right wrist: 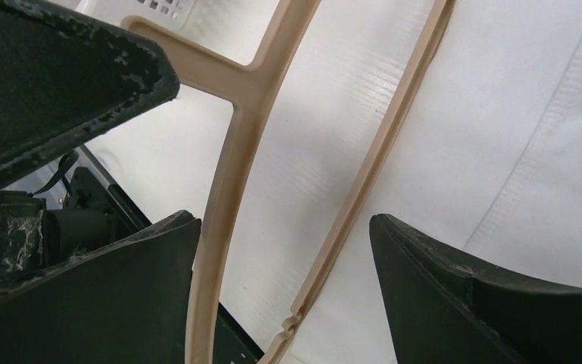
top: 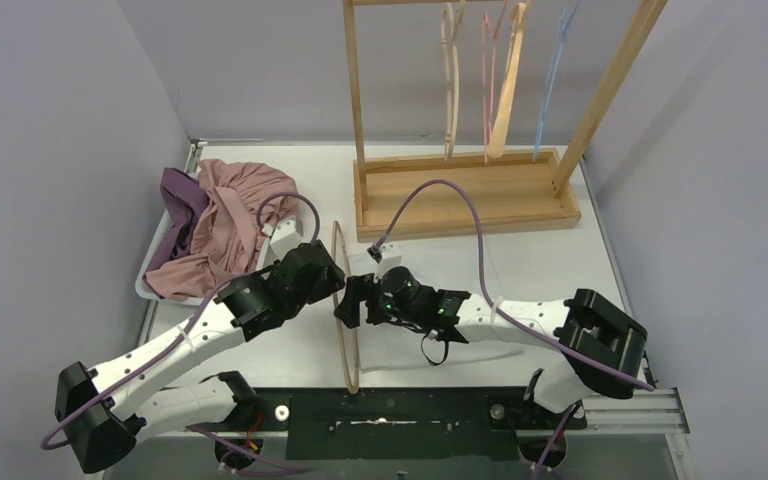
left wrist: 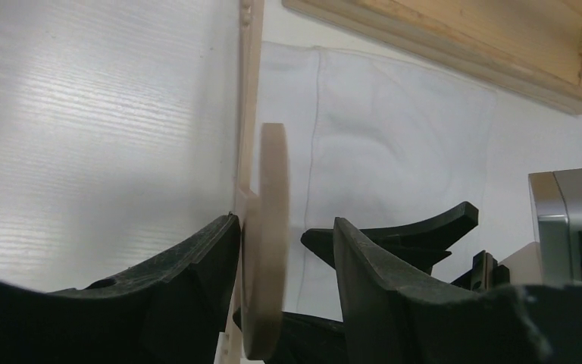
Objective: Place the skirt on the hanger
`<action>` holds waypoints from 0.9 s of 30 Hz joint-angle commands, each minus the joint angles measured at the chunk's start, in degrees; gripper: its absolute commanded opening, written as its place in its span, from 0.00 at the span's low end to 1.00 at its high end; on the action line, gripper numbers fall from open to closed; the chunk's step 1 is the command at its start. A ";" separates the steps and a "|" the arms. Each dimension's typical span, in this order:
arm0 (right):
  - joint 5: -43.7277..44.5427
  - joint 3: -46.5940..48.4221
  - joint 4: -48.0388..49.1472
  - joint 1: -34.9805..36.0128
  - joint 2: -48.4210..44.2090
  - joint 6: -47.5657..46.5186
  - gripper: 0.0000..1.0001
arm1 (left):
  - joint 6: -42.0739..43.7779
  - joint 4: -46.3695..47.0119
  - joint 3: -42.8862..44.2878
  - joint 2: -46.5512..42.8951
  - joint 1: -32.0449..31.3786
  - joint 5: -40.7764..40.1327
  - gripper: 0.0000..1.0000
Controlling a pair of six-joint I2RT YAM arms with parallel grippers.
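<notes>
Dusty-pink cloth lies heaped in a white basket (top: 146, 285) at the upper left of the top view, partly over a purple garment (top: 182, 205). Neither arm touches it.

Toward the middle, the left fingers (left wrist: 197, 262) stand partly open around a flat tab of a beige hanger (top: 344, 335). One finger looks to be against the tab and the other is clear of it, so nothing is clamped. From above the hanger shows only as a thin arc on the table (top: 520, 260), so it is tipped on edge, not lying flat. Just right of it, the right fingers (right wrist: 121, 292) are spread wide, straddling both of the hanger's bars and holding neither. At the upper right stands a wooden rack (top: 465, 195).

As I judge it, the task is at an early stage. A hanger is down on the table within reach of both arms, but the skirt has not been lifted. I take it to be the white garment spread on the table beside the hanger, which has yet to be fixed on it.

Counted from left to right there are:
- one basket
- three garments
- two arms
- one hanger on the table
- one rack, with what look like four spare hangers (top: 508, 90) on its rail: beige, pink, wood and blue
</notes>
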 commanded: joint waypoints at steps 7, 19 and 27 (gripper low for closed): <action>11.97 3.91 -1.62 5.18 -1.69 0.69 0.82 | -0.86 14.04 2.07 -1.80 -0.35 10.66 0.43; 21.29 1.74 -2.78 6.73 -1.48 9.71 0.44 | -7.07 18.17 -0.95 -1.51 3.27 17.54 0.36; 22.13 3.47 -5.63 6.59 0.07 10.62 0.12 | -4.75 16.27 -0.34 -2.83 8.09 19.86 0.38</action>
